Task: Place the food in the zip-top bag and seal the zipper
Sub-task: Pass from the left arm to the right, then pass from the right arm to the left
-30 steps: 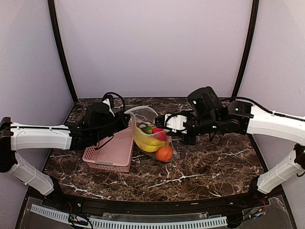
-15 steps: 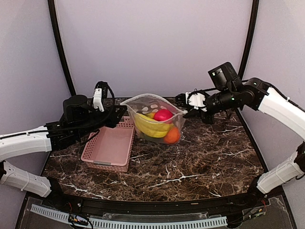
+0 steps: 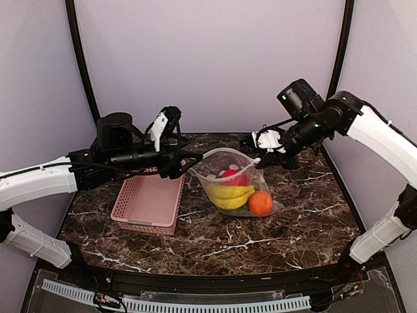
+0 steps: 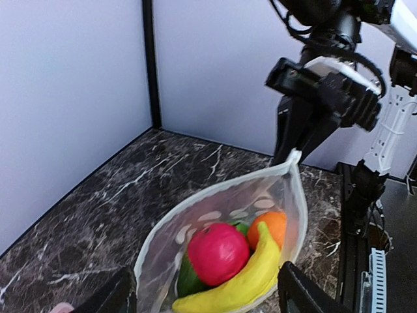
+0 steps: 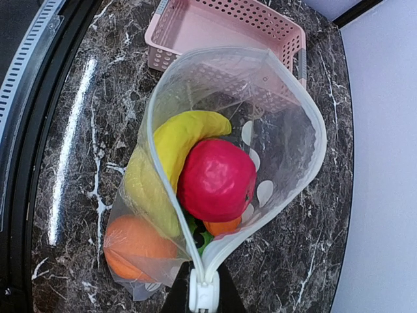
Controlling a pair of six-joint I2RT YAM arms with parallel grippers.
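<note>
Currently the loading step reads as complete and the sealing step as not begun. The food (image 3: 238, 192) sits inside the zip-top bag (image 3: 225, 164): banana (image 5: 172, 140), magenta-red piece (image 5: 215, 179), orange (image 5: 133, 248) and a green piece (image 4: 187, 279), piled at the bottom. No piece shows outside the bag in any view, nor in the visible part of the pink basket (image 3: 146, 202).

Location: the bag rests on the counter (image 3: 306, 225) midway between the left and right edges and nearer the back edge. It is just beside the basket, which lies toward the left edge. Its bottom touches the counter. Its mouth is raised and gapes in a wide loop.

Right jaws: my right gripper (image 5: 203, 298) is closed tight on one end of the zipper (image 5: 149, 140) and holds that corner of the mouth up.

Left jaws: my left gripper (image 4: 208, 290) stands wide apart, with the opposite end of the mouth between the two fingers. Nothing is pinched. I cannot tell whether the film touches either finger.

Work left, by my judgement: grip the free end, draw the mouth taut so the two strips meet, then press the zipper shut along its full length. Risk: the banana stands high and may keep the strips apart.
</note>
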